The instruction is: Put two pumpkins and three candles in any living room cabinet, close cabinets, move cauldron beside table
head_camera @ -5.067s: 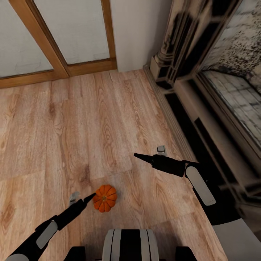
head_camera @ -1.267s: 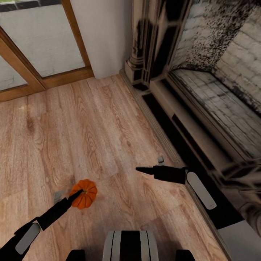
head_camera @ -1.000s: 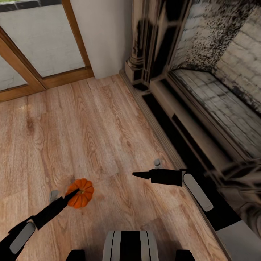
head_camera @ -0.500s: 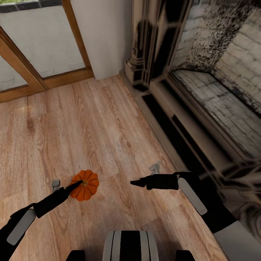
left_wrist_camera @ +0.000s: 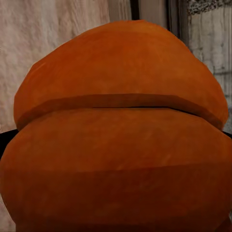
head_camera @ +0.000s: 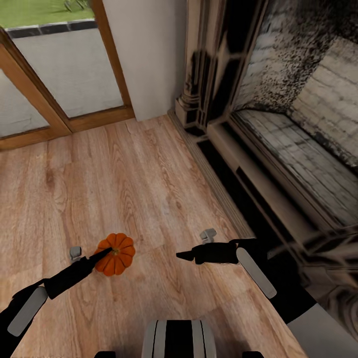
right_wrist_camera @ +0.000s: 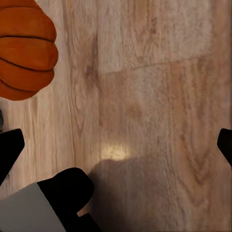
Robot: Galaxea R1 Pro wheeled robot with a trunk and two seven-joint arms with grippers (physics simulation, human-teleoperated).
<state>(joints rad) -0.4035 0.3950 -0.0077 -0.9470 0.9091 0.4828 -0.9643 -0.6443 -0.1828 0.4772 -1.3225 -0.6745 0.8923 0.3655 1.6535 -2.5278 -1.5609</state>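
One small orange pumpkin hangs just above the wood floor, with my left gripper shut on it. In the left wrist view the pumpkin sits right in front of the lens, and dark slivers of the fingers show at its sides. My right gripper hovers over the floor to the pumpkin's right, apart from it. In the right wrist view the right gripper is open wide with only floor between its black fingertips, and the pumpkin lies off to one side.
An ornate grey fireplace with a brick hearth and a dark raised kerb runs along the right. A wood-framed glass door stands at the far left, a white wall section beside it. Wood floor lies ahead.
The camera has swung toward the fireplace and lifted slightly. The pumpkin has stayed at my left gripper's tip throughout. My right gripper has drifted a little left and lower in the picture.
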